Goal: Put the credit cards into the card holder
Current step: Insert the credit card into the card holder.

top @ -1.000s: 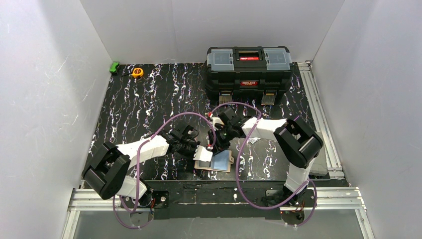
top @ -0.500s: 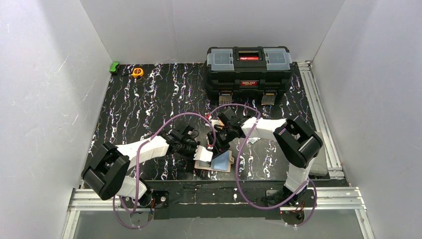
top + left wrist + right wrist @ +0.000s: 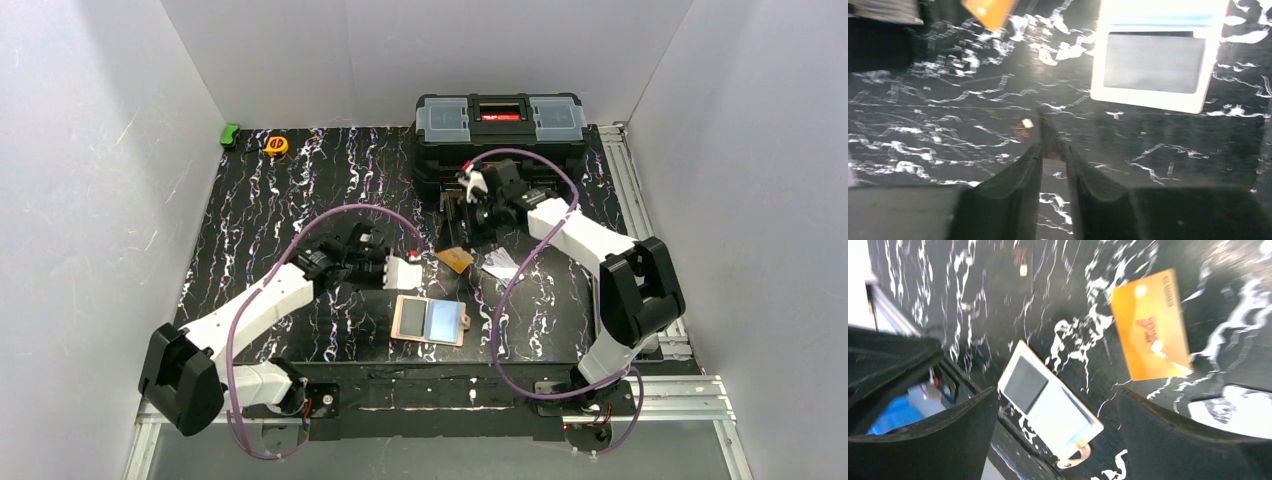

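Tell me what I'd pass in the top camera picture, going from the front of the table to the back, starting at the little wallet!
card holder → orange card → toolbox

We see a black table (image 3: 300,200) streaked all over with white and faint purple marbling. On it the card holder (image 3: 445,319) is cream at its edges, pale blue inside, with a dark grey panel in one half. The credit card (image 3: 455,259) is orange with a darker orange mark. The toolbox (image 3: 500,130) is black, with a red centre and clear grey lids. We note a green object (image 3: 230,134) and a yellow-orange tape measure (image 3: 276,145). The arms (image 3: 270,300) are white with black joints, and their cables (image 3: 330,215) are purple.
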